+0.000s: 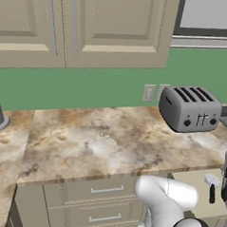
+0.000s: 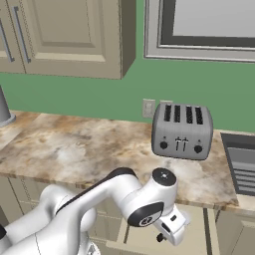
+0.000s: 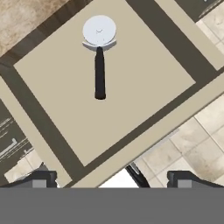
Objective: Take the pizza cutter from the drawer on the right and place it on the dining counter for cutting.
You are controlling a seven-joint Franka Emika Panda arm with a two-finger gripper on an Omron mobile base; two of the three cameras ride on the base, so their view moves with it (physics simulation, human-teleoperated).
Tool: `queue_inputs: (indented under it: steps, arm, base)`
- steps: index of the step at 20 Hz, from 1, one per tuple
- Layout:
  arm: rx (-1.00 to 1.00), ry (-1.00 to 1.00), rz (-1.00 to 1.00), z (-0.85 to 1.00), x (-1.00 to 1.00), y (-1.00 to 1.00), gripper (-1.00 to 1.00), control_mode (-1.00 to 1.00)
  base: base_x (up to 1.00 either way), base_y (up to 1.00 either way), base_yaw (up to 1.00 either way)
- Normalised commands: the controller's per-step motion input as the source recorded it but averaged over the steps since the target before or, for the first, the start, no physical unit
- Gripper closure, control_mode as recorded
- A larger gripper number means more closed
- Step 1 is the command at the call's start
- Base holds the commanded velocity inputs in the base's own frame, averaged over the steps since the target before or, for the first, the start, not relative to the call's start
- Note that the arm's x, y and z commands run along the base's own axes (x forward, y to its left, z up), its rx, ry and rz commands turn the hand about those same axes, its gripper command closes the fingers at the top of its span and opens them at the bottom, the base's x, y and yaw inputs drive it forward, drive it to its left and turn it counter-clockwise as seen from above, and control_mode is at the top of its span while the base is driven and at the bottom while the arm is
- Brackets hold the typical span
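The pizza cutter (image 3: 99,52) lies flat on the floor of the open drawer (image 3: 144,74), with its pale round wheel away from me and its black handle pointing toward me. My gripper (image 3: 113,178) hangs above the drawer's front edge, open, with nothing between its widely spread fingertips (image 3: 41,177). It is well short of the cutter. From the left base view the pizza cutter (image 1: 211,186) shows small inside the pulled-out drawer (image 1: 192,189), below the worktop's front edge. The dining counter is out of view.
A grey four-slot toaster (image 1: 189,108) stands on the marbled worktop (image 1: 109,143) against the green backsplash, right above the drawer. Wider beige drawers (image 1: 103,191) lie to the left. Beige wall cabinets (image 1: 92,23) hang overhead. Tiled floor (image 3: 192,144) shows beyond the drawer front.
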Motion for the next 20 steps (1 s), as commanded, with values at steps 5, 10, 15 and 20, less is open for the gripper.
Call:
queue_inputs:
  steps: [5,10,15,20]
  arm:
    - [0.00,0.00,0.00,-0.05,0.00,0.00,-1.00,-1.00]
    - [0.00,0.00,0.00,-0.16,0.00,0.00,-1.00,-1.00]
    - [0.00,0.00,0.00,-0.19,0.01,0.00,-1.00,-1.00]
    - [0.00,0.00,0.00,-0.16,0.11,0.00,-1.00,-1.00]
  base:
    - [0.00,0.00,0.00]
    - [0.00,0.00,0.00]
    - [0.00,0.00,0.00]
    - [0.00,0.00,0.00]
